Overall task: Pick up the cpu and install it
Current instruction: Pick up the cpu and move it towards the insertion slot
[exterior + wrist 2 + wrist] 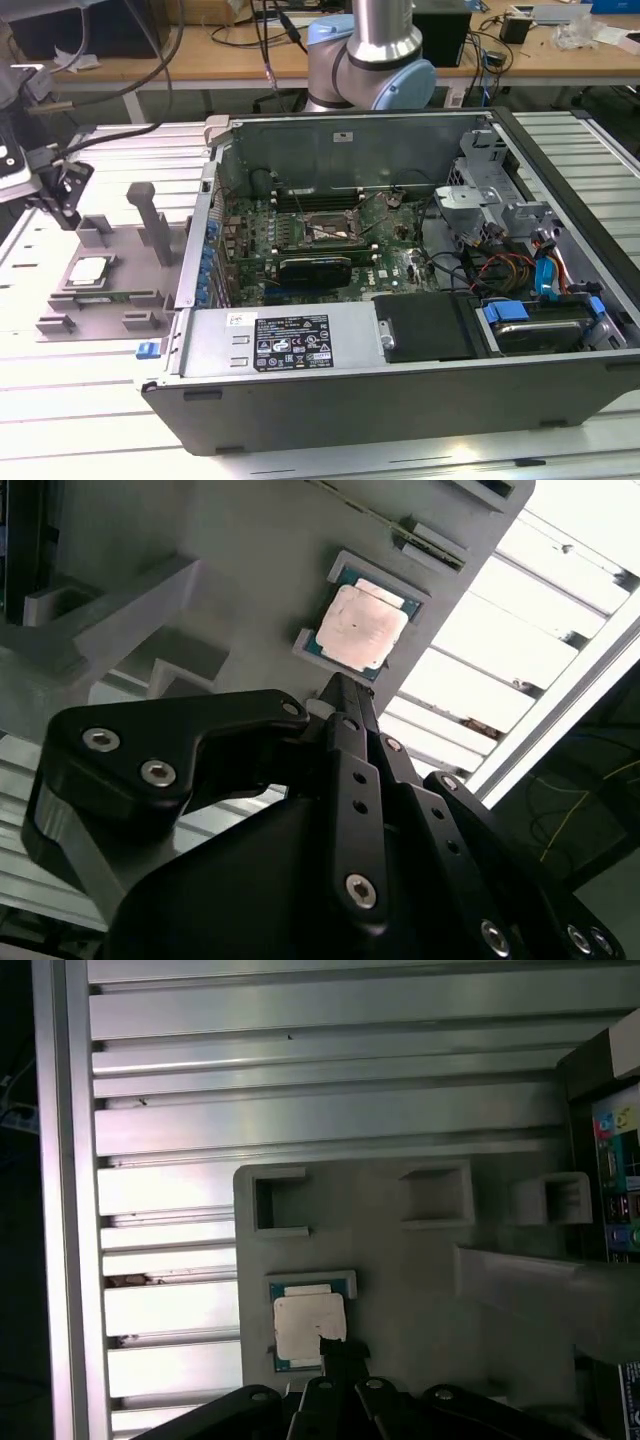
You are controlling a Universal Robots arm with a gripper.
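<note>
Toward the outer edge of the grey fixture (125, 262), the side away from the computer case (400, 400), I see the cpu (88, 270) lying flat in a shallow square pocket, its pale metal top facing up. The fixture sits on the slatted metal tabletop (60, 400), at the exterior view's left of the case.

My gripper (68, 205) hangs above the fixture's far edge, clear of the chip and holding nothing. In the second wrist view the black fingers (352, 770) run together to a single narrow tip, with no gap I can make out. That tip points at the near edge of the cpu (362, 627). In the first wrist view the tip of the gripper (335, 1348) overlaps one corner of the cpu (308, 1328), though the exterior view puts it higher, not touching.

The arm (372, 55) rises from behind the case's back wall. Its wrist end sits at the exterior view's left edge, with the gripper pointing down at the fixture beside the upright posts (150, 215).
</note>
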